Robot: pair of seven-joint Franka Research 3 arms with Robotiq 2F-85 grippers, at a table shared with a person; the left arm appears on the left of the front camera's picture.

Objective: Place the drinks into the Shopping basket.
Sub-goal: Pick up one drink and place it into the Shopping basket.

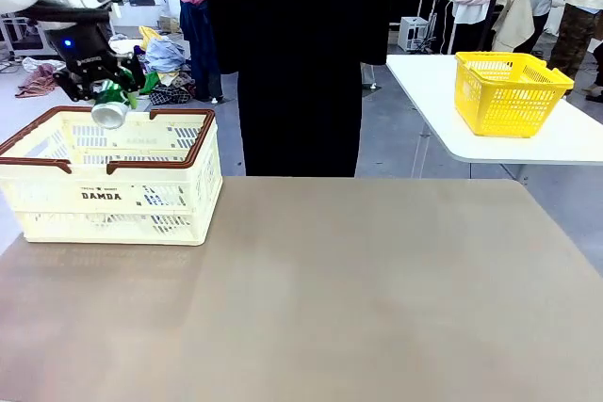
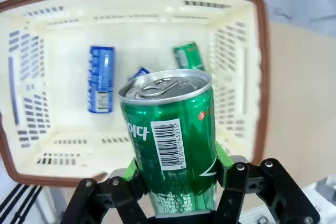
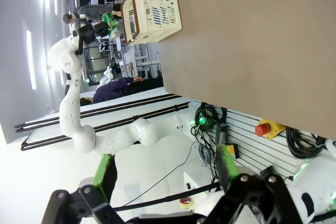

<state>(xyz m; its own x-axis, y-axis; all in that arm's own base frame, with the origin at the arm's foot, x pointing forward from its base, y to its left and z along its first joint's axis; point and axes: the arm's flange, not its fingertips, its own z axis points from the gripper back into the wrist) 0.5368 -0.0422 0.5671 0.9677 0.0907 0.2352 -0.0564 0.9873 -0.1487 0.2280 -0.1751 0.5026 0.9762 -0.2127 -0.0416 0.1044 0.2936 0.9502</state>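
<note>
The brown bench (image 1: pixel 358 298) carries the cream Shopping basket (image 1: pixel 113 197) at its left side. Above the basket's opening, the left pincer (image 2: pixel 176 203) is clamped on a green can (image 2: pixel 170 135). Inside lie two blue cans (image 2: pixel 101 78) and another green can (image 2: pixel 189 57). The right pincer (image 3: pixel 165 174) stands apart, empty.

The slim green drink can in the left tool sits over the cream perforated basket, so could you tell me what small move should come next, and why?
Probably lower it a little and open the left tool. The slim green drink can hangs above the cream perforated plastic basket, inside its brown rim, over a second blue can between the blue can and another green can already lying there, so a short drop should land it among them.
</note>
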